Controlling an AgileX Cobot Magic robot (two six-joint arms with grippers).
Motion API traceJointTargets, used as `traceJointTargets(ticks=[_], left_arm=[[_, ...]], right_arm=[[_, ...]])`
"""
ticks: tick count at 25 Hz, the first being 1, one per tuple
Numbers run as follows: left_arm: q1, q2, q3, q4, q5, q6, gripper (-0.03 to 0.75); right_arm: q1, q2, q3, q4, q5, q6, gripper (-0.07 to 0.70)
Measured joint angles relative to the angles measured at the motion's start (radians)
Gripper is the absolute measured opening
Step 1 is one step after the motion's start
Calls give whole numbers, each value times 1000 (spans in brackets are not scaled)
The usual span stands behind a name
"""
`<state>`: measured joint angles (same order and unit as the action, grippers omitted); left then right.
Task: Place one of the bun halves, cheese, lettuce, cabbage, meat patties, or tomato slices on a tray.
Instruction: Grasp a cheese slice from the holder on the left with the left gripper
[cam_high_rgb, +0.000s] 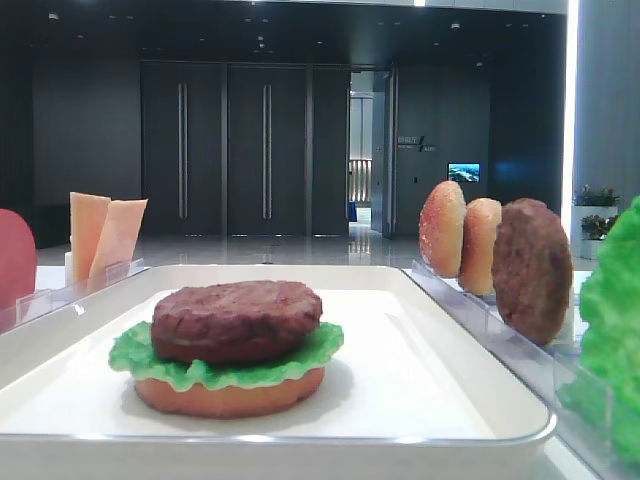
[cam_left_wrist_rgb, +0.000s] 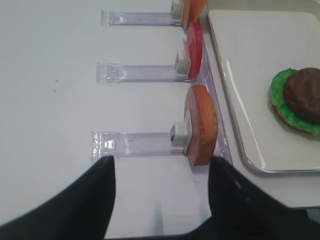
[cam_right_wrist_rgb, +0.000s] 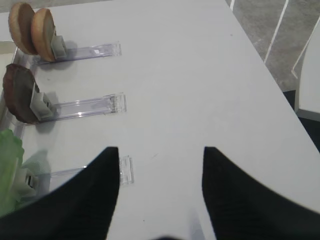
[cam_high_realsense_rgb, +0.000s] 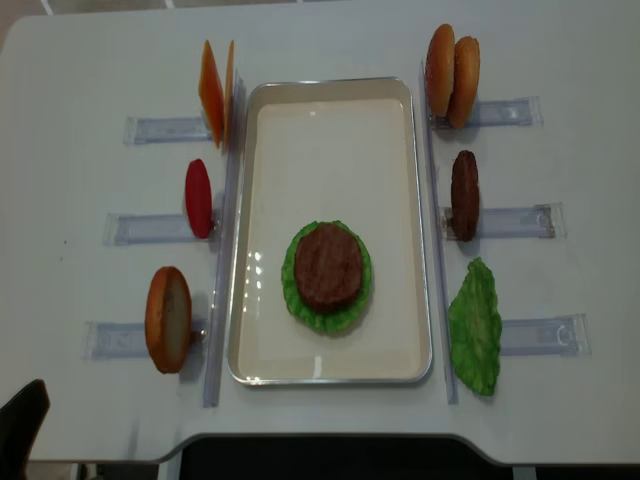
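Yellow-orange cheese stands in its far-left holder, beside the tray, where bun, lettuce and patty are stacked. Both the left gripper and right gripper hang spread and empty. Next, probably, comes picking another layer, perhaps the cheese.

The left hand shows only as two dark, blurred fingers cut off by the bottom edge of its wrist view; the right hand likewise. In the high exterior view the tomato slice is cropped by the left edge and the lettuce by the right. The bottom bun half is mostly hidden beneath leaf and patty
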<state>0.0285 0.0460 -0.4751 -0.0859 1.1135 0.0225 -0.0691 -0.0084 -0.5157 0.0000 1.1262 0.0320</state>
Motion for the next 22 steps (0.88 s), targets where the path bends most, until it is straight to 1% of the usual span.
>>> traceJointTargets(ticks=[17, 22], left_arm=[[0, 306, -181, 1, 22, -12, 454], [0, 438, -265, 1, 47, -16, 454]], right_arm=[[0, 0, 0, 0, 0, 0, 361], [0, 0, 0, 0, 0, 0, 361]])
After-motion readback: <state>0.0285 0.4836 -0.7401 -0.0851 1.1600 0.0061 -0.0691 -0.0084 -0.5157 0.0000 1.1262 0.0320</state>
